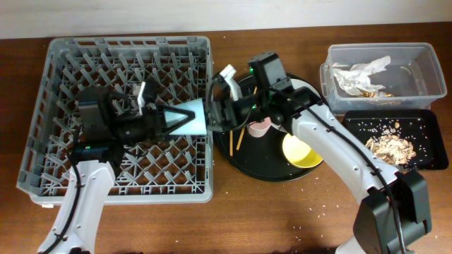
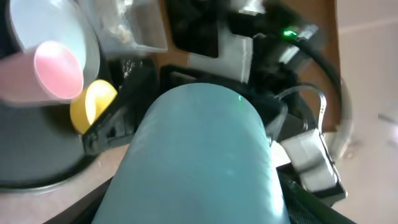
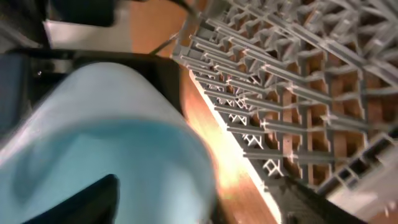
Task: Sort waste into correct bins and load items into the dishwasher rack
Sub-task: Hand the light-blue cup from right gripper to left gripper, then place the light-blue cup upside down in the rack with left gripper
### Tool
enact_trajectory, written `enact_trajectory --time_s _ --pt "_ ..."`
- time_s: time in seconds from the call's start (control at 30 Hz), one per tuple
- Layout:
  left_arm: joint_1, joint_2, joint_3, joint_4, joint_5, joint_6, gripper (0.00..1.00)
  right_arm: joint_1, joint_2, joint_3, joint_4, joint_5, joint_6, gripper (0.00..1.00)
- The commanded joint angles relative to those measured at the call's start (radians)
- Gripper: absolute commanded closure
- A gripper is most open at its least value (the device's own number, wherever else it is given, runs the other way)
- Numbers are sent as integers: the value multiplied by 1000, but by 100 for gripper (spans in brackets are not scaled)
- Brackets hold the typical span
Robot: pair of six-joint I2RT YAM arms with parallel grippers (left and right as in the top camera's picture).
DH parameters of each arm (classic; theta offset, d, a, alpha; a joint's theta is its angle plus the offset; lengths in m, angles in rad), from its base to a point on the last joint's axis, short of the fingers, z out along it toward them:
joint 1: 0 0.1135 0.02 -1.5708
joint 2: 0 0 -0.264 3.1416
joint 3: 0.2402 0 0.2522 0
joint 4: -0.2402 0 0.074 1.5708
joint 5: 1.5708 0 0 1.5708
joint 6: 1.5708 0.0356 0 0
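Wooden table (image 1: pixel 282 219), light blue cup (image 1: pixel 191 118) clamped between left gripper (image 1: pixel 174 120) fingers; right gripper (image 1: pixel 215 113) at its mouth, grip unclear

The blue cup (image 1: pixel 189 118) lies on its side over the right edge of the rack (image 1: pixel 63 63). The left gripper (image 1: pixel 168 120) is clamped on its narrow end; the right gripper (image 1: pixel 214 113) meets its wide end, jaws opening. The round tray (image 1: pixel 268 173) carries a bowl (image 1: pixel 300 150), pink cup (image 1: pixel 259 128) and chopstick (image 1: pixel 240 138)
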Motion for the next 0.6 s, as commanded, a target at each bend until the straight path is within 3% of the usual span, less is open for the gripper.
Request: enact_trajectory --time_s 0.0,0.03,0.17,0.27,0.33,0.43,0.53,0.57 --pt "61 2 6 85 -3 8 46 -130 3 13 -58 -16 -79 5" --pt "84 2 13 94 -28 8 48 -202 2 13 -119 22 -103 1" --pt "101 2 64 93 -118 8 48 -313 -23 16 -244 107 -198 1" --pt "101 2 136 39 -217 23 50 -369 -60 53 -390 299 -267 1" --pt "94 2 195 -134 -336 128 51 -392 -72 96 -473 419 -277 2" --pt "48 2 317 -554 -674 346 51 -409 -77 158 -562 575 -280 2" --pt "-18 2 425 -850 -1012 453 51 -407 -77 174 -577 640 -279 2" --pt "-33 2 438 -895 -1065 463 51 -407 -77 173 -577 643 -279 2"
